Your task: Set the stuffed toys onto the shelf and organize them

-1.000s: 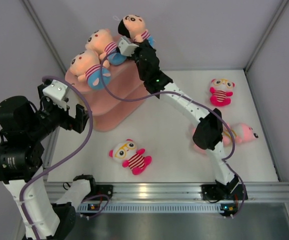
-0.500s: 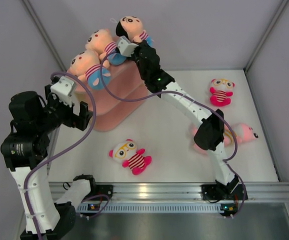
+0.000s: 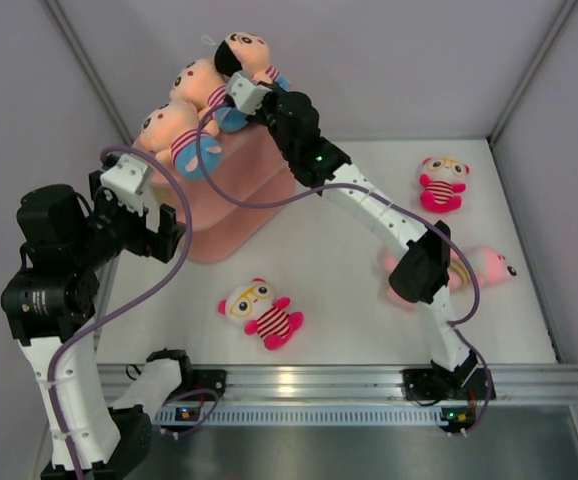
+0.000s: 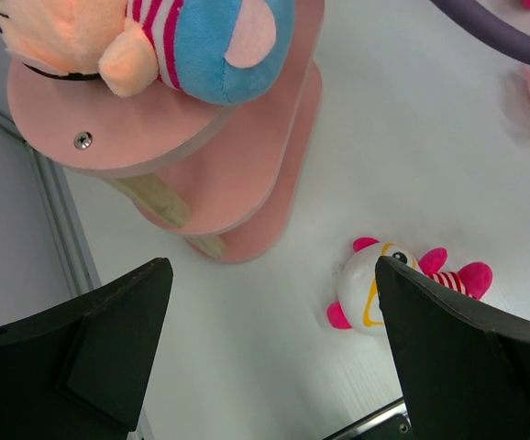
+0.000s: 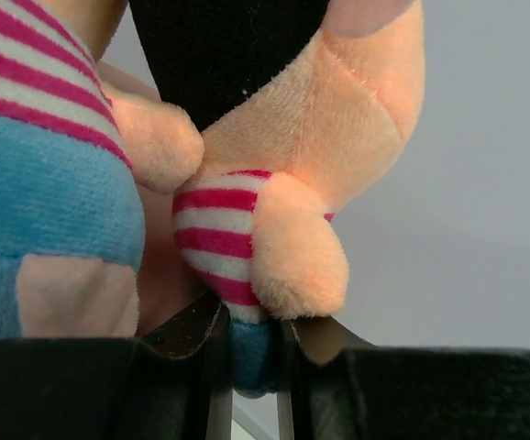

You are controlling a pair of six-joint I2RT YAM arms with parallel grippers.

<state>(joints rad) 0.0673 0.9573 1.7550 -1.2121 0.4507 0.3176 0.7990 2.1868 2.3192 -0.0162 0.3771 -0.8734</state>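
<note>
The pink shelf (image 3: 259,165) stands at the back left. Two peach-headed toys (image 3: 181,138) lie on its top board. My right gripper (image 3: 252,95) is shut on a third peach-headed toy with black hair (image 3: 244,55), held over the back of the top board; in the right wrist view its blue bottom (image 5: 251,353) is pinched between the jaws, beside another toy (image 5: 54,192). My left gripper (image 3: 159,238) is open and empty, left of the shelf. A white-faced toy with glasses (image 3: 259,312) lies on the table, also in the left wrist view (image 4: 403,289).
A second white-faced toy (image 3: 441,182) lies at the back right. A pink toy (image 3: 484,265) lies at the right, partly behind my right arm. The right arm's purple cable crosses over the shelf. Walls close in at the left, back and right.
My right gripper has moved the black-haired toy left and farther over the shelf top. My left arm moved toward the shelf a second ago and has since held still.
</note>
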